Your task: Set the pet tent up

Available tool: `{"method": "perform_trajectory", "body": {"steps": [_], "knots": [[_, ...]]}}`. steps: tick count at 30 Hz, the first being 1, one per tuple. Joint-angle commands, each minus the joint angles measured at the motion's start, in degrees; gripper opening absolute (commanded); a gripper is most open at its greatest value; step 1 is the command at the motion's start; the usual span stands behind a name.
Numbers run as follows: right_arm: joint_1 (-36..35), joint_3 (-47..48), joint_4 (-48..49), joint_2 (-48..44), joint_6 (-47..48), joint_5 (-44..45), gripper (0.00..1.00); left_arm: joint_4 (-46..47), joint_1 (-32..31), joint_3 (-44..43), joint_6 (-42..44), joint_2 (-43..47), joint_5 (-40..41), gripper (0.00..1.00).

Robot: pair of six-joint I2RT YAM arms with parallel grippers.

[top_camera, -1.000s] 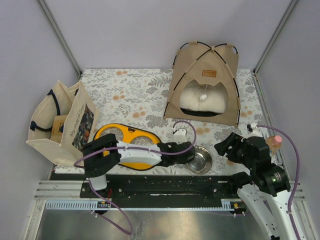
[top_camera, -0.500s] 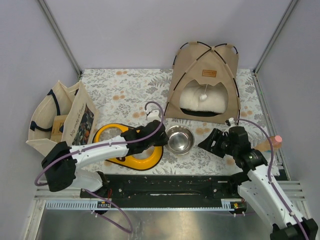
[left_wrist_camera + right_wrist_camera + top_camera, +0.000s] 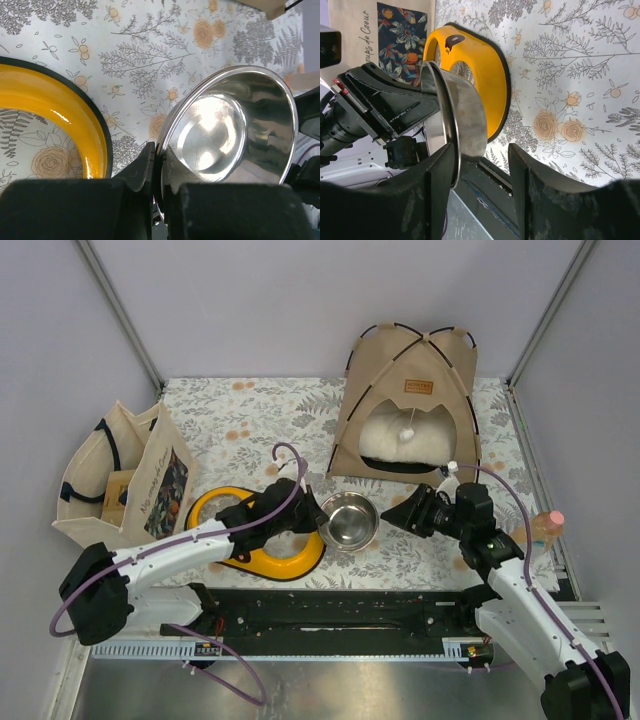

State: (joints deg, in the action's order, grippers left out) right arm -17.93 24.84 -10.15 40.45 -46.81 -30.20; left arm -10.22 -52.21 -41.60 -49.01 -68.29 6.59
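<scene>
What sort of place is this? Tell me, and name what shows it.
Likely a robot test cell staged as a pet corner: plain walls enclose a floral tabletop holding a pet tent, a yellow feeder and a steel bowl.

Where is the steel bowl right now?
Top view: the steel bowl is mid-table, right of the yellow feeder and in front of the pet tent, its rim pinched by the left gripper, with the right gripper opposite.

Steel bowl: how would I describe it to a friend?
Find the tan tent at the back right. Just in front, the left hand pinches the bowl by its rim. It is shiny bare steel; the feeder beside it is yellow.
</scene>
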Motion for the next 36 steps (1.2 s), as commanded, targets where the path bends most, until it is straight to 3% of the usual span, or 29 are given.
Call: {"method": "perform_trajectory", "body": {"steps": [1,14,21,31,36], "knots": [[-0.35,-0.67,5.75,0.6,-0.92,-3.73,0.53,6.09,0.53,0.56,0.67,2.72,-3.34,0.0],[-2.72,0.91,6.82,5.6,1.71,-8.65,0.45,9.95,0.88,1.7,0.67,2.9,-5.88,0.0],[-5.79,1.79,1.81,9.12,7.51,-2.34,0.4,14.6,0.79,1.87,2.87,-0.87,-8.08,0.0],[-9.05,0.39,2.32,16.15,10.77,7.16,0.28,31.91,0.53,5.21,-0.99,-15.28,-14.67,0.0],[-10.1,-0.05,5.31,19.93,10.6,9.36,0.15,34.21,-0.44,4.17,-1.17,-19.77,-14.24,0.01]]}}
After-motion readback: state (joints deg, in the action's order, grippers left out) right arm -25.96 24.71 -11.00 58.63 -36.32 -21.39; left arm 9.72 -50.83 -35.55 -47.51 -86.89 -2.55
